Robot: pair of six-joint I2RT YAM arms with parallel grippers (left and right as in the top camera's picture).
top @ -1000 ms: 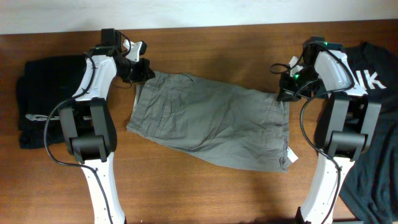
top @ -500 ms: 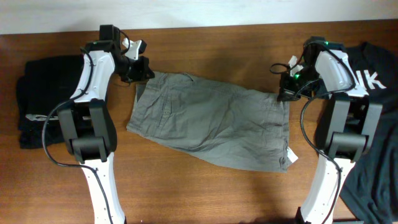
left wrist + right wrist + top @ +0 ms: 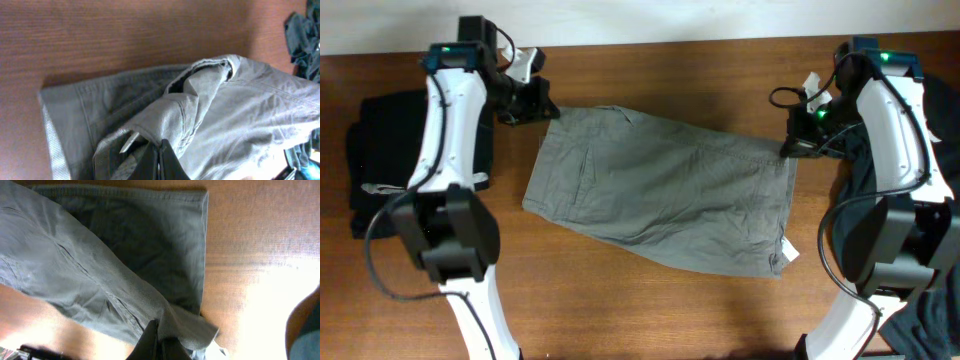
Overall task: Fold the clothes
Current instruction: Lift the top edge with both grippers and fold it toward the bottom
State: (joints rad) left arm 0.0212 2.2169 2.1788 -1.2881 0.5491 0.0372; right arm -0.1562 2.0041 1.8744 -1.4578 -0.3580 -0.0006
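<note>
The clothes are grey-khaki shorts (image 3: 660,190) spread across the middle of the wooden table, a small white label (image 3: 786,254) at their lower right corner. My left gripper (image 3: 542,103) is shut on the shorts' upper left corner, which is lifted off the table; the left wrist view shows the black jaws (image 3: 161,159) pressed together on a bunched fold of the shorts (image 3: 225,110). At the upper right corner my right gripper (image 3: 798,146) is shut on the cloth, the fold (image 3: 175,320) draped over its fingers (image 3: 150,340). The far edge hangs slack between both grippers.
A dark folded garment (image 3: 380,160) lies at the table's left end. Another dark garment (image 3: 920,300) with white lettering lies at the right end, partly behind the right arm. Bare wood (image 3: 660,70) runs along the back edge and the front.
Both grippers have risen and moved slightly apart, lifting the shorts' far corners off the table and leaving the far edge slack between them. Their grips are unchanged.
</note>
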